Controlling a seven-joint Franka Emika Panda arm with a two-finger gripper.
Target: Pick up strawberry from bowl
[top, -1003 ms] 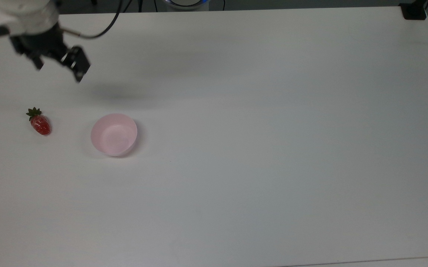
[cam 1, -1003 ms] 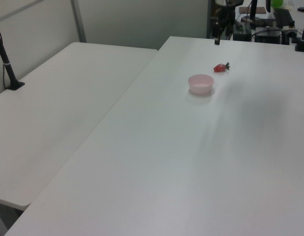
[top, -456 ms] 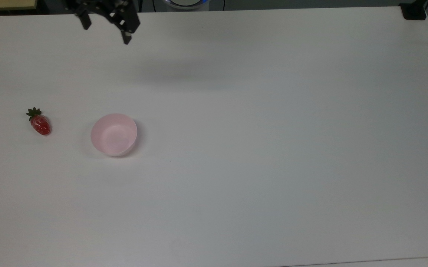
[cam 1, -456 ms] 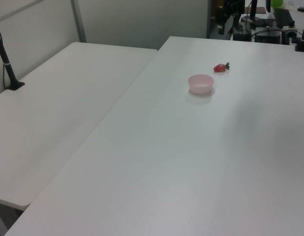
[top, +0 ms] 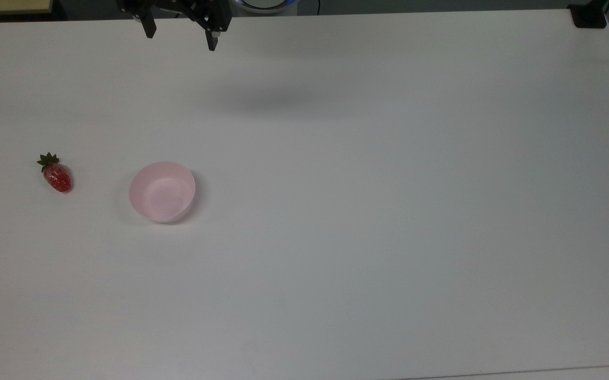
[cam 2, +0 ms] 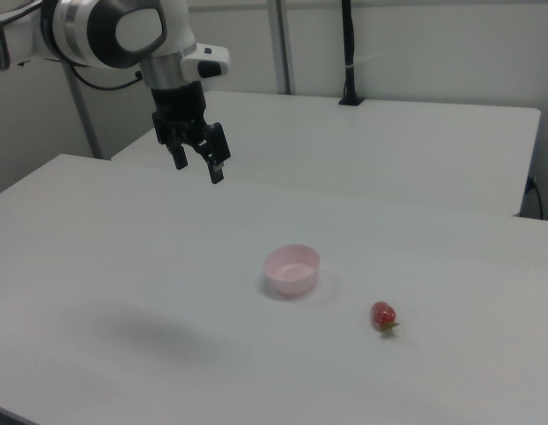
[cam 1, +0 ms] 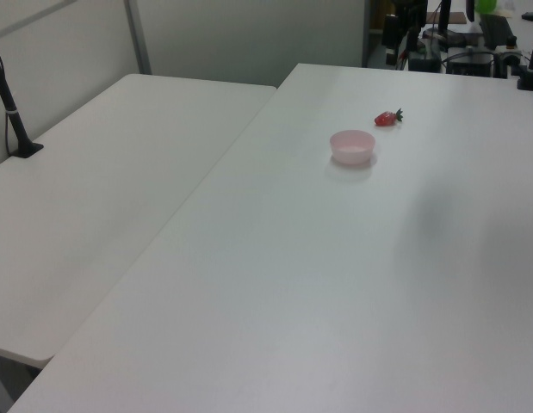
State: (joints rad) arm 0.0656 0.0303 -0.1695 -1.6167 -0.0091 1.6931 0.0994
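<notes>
The red strawberry (top: 57,176) with its green cap lies on the white table, outside the bowl, at the top view's left; it also shows as the strawberry (cam 1: 387,118) in the left view and the strawberry (cam 2: 383,315) in the right view. The pale pink bowl (top: 162,191) stands upright and empty a short way to the strawberry's right in the top view, seen too as the bowl (cam 1: 352,146) and the bowl (cam 2: 291,269). My gripper (top: 180,36) hangs high near the table's far edge, open and holding nothing, well apart from both; in the right view the gripper (cam 2: 197,166) points downward.
The white table (top: 368,221) stretches wide to the top view's right. A second white table (cam 1: 102,198) adjoins it on the left view's left. A black clamp (top: 588,16) sits at the far right corner. Cables and equipment stand behind the far edge.
The gripper has risen and travelled from above the strawberry's side toward the top view's right along the far edge. Strawberry and bowl have stayed put.
</notes>
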